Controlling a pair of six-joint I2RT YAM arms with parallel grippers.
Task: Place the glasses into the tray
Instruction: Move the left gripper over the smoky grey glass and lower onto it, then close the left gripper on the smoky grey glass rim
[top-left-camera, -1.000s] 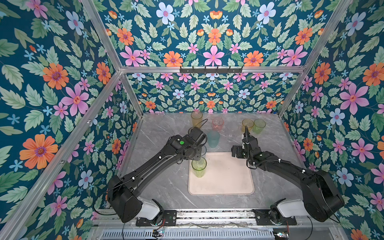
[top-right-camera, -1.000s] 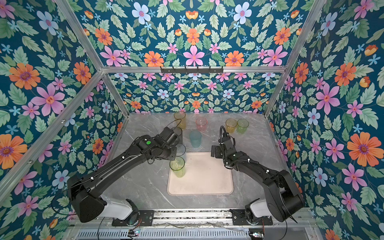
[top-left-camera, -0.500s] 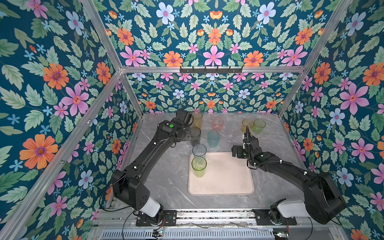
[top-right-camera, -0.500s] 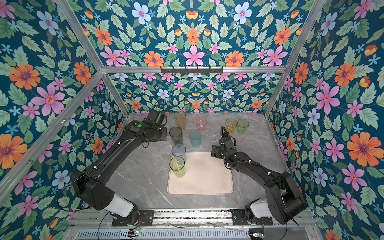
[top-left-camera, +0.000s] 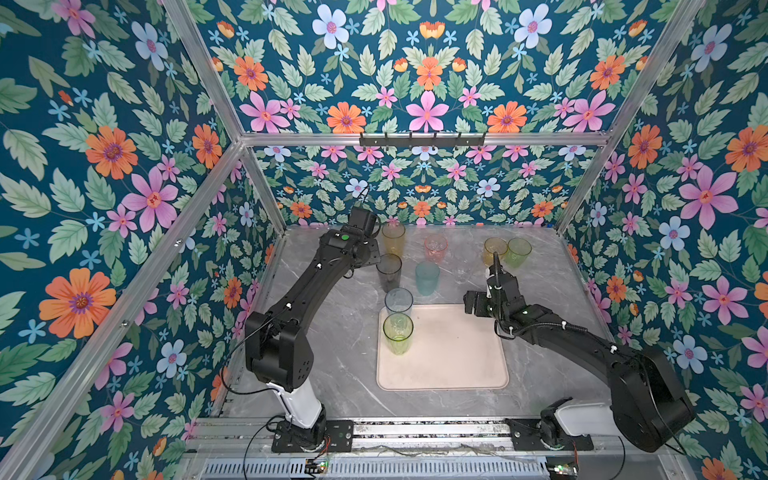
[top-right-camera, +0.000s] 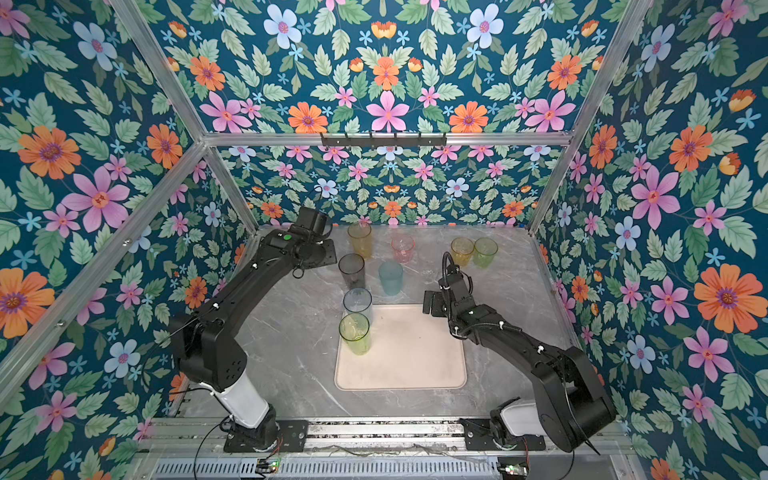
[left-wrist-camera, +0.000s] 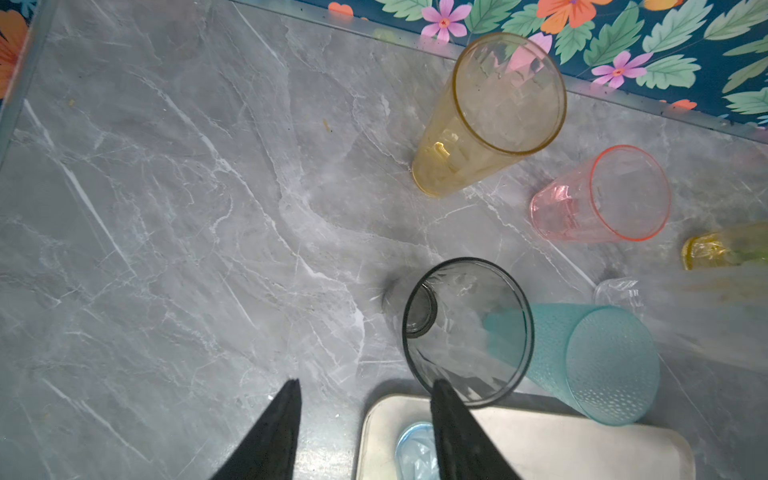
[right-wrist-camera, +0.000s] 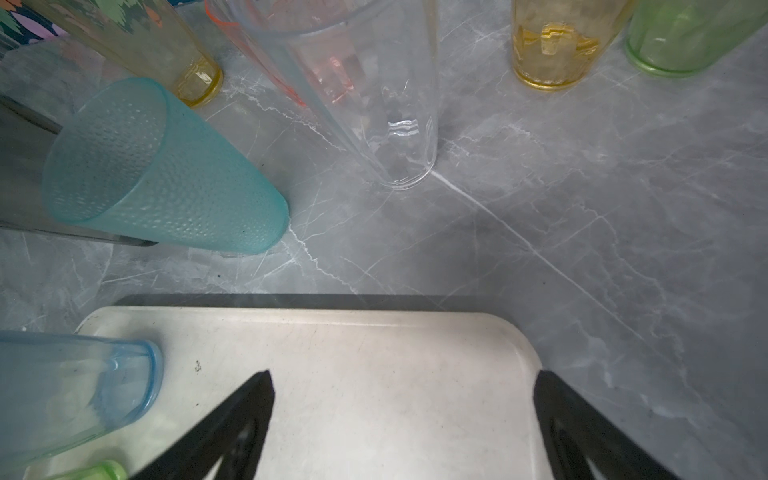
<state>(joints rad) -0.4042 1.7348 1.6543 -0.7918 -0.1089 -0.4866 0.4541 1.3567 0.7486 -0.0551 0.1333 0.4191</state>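
The cream tray (top-left-camera: 457, 357) lies at the table's front middle. A yellow-green glass (top-left-camera: 398, 334) and a blue-grey glass (top-left-camera: 398, 300) stand along its left side. Behind it on the table are a smoky dark glass (top-left-camera: 389, 270), a teal glass (top-left-camera: 427, 276), a tall amber glass (top-left-camera: 393, 237), a pink glass (top-left-camera: 436, 247), a clear glass (right-wrist-camera: 399, 124), a short amber glass (top-left-camera: 494, 249) and a green glass (top-left-camera: 518, 251). My left gripper (left-wrist-camera: 365, 384) is open and empty, just left of the smoky glass (left-wrist-camera: 465, 332). My right gripper (right-wrist-camera: 403, 376) is open, above the tray's far right corner (right-wrist-camera: 498, 332).
Floral walls with aluminium posts close in the marble table (top-left-camera: 332, 353) on three sides. The glasses behind the tray stand close together. Both arm bases sit on the front rail (top-left-camera: 415, 432).
My left gripper has left the blue-grey glass standing in the tray, pulled back to the far left beside the smoky glass, and opened wider. The right arm has not moved.
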